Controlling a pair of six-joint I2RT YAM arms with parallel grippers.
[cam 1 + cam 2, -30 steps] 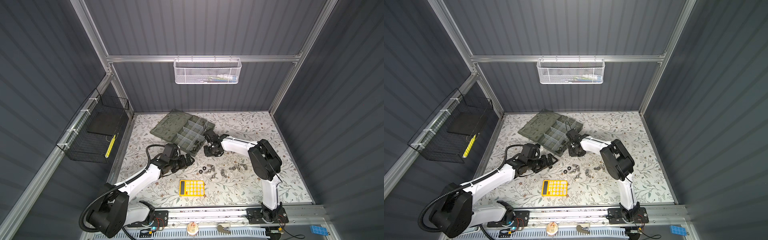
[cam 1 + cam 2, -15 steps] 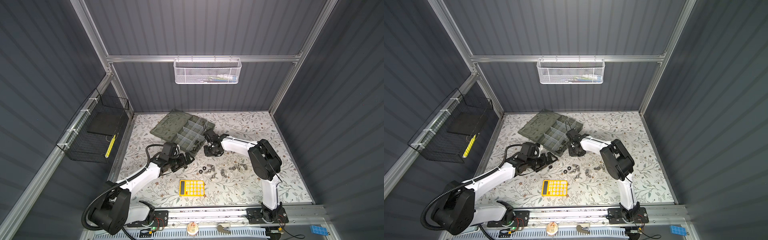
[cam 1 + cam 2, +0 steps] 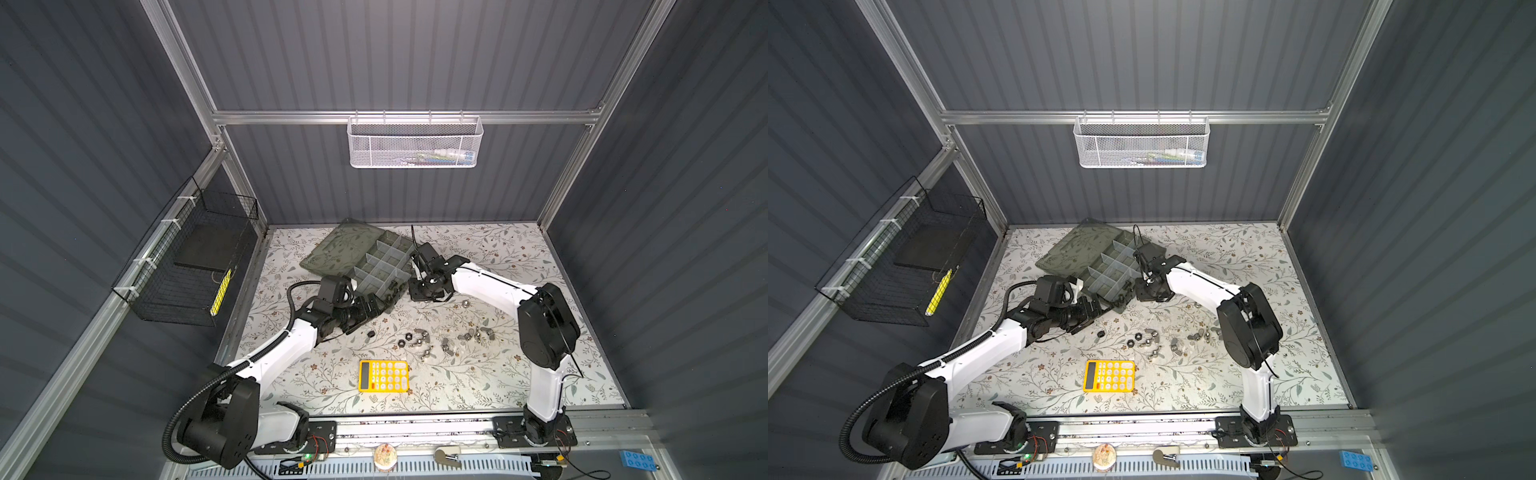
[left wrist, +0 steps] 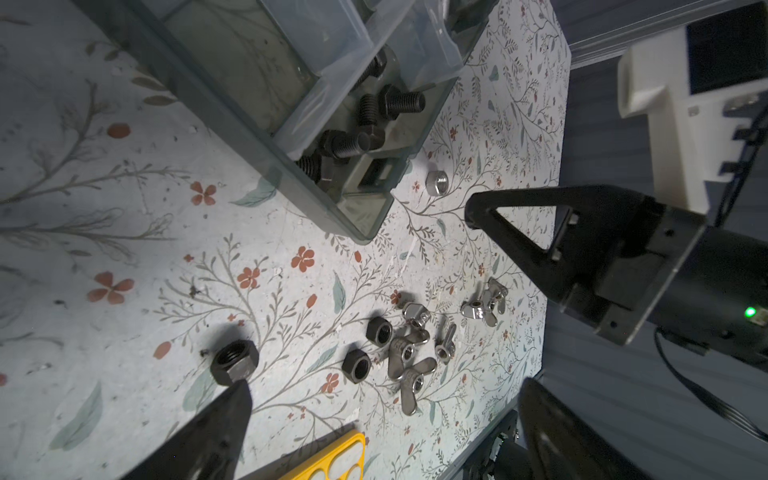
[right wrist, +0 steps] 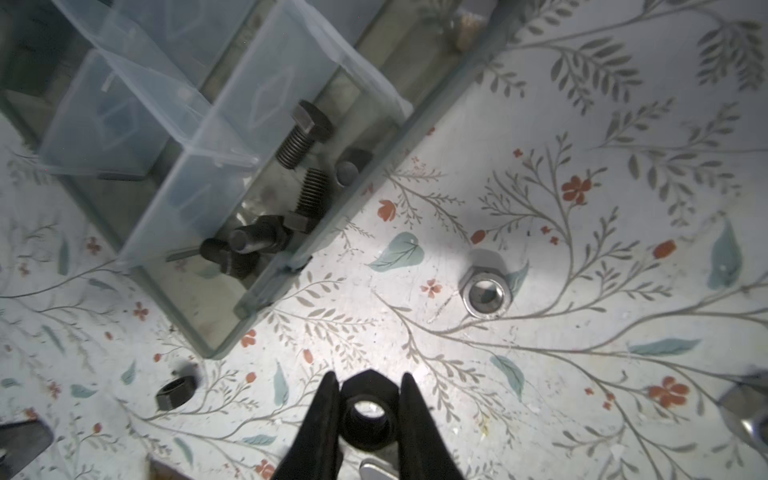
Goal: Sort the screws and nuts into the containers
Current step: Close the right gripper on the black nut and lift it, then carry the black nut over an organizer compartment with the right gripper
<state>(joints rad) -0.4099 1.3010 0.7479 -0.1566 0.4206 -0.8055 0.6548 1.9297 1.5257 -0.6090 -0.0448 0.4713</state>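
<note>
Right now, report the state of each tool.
Left tool: open, holding nothing.
Right tool: closed on a black nut.

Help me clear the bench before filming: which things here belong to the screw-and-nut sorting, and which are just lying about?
Job: organiser box; black screws in its corner compartment; black nut in the right gripper; silver hex nut; loose nuts and wing nuts.
Lying about: yellow calculator; white mesh basket; black wire basket.
</note>
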